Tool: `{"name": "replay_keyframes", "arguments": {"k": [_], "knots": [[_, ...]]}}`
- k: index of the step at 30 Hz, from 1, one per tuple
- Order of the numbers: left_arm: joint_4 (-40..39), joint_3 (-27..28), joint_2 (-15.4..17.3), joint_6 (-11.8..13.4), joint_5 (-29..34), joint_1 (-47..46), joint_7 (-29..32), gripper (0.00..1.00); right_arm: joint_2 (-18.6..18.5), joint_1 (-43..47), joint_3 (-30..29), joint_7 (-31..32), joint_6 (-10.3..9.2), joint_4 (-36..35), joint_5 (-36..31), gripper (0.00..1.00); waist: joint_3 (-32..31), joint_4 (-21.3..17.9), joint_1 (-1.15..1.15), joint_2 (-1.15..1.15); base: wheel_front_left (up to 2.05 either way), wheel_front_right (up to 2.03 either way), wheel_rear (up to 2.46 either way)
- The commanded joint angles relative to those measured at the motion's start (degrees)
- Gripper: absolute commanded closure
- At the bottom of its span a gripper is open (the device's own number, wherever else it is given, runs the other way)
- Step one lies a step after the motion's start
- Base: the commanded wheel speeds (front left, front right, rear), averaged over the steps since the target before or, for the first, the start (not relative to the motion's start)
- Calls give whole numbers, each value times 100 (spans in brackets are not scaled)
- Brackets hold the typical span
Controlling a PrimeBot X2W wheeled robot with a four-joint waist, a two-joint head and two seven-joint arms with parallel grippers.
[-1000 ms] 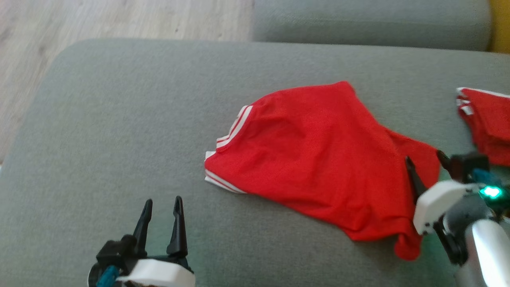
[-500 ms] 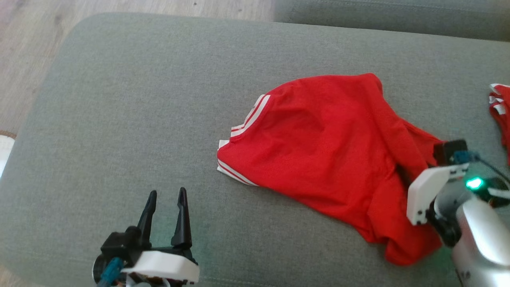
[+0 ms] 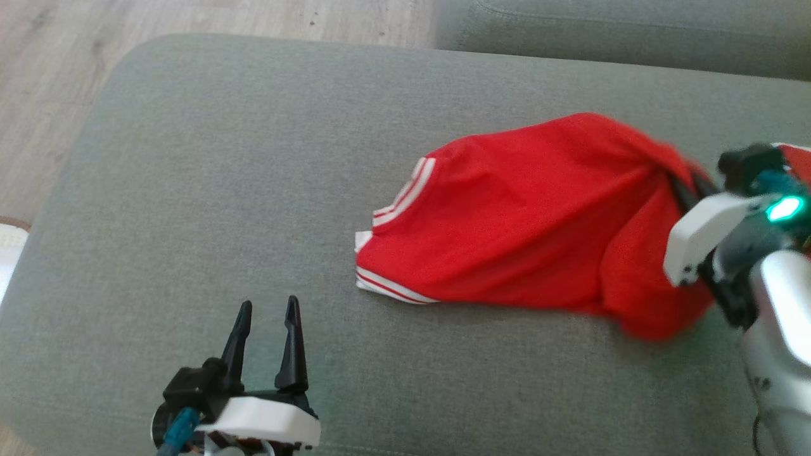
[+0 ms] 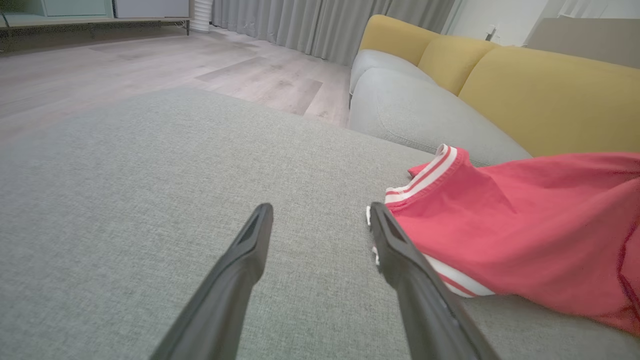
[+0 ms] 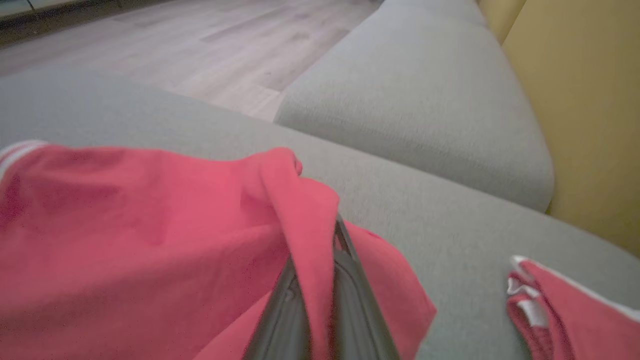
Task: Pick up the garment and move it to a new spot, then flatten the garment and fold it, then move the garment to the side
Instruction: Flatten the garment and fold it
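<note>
On the cushion [image 3: 190, 190], right gripper [image 3: 685, 183], jaws half-buried, clenches the garment [image 3: 519, 215]; left gripper [image 3: 268, 303] gapes.

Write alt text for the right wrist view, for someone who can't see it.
The right gripper, jaws shut on a raised fold of a red garment, above a grey-green sofa cushion. A second red garment with white trim lies at lower right; wooden floor lies beyond.
</note>
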Motion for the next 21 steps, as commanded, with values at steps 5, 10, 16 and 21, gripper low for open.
{"name": "replay_keyframes", "arguments": {"k": [5,10,16,21], "knots": [[-144,249,-18,-12,83,-56,-71,0,-130,-281,-218,28,37,-981,-163,100,-94,160,0,0,0,0,0],[-134,291,-18,-25,101,55,-71,0,6,-23,-413,179,37,-1747,-325,100,-202,209,0,0,0,0,0],[-136,296,-13,-32,121,130,-71,0,193,307,-702,233,37,-2723,-435,100,-308,185,0,0,0,0,0],[-130,264,-15,-46,128,162,-71,0,329,648,-598,572,37,-3542,-422,100,-350,157,0,0,0,0,0]]}}
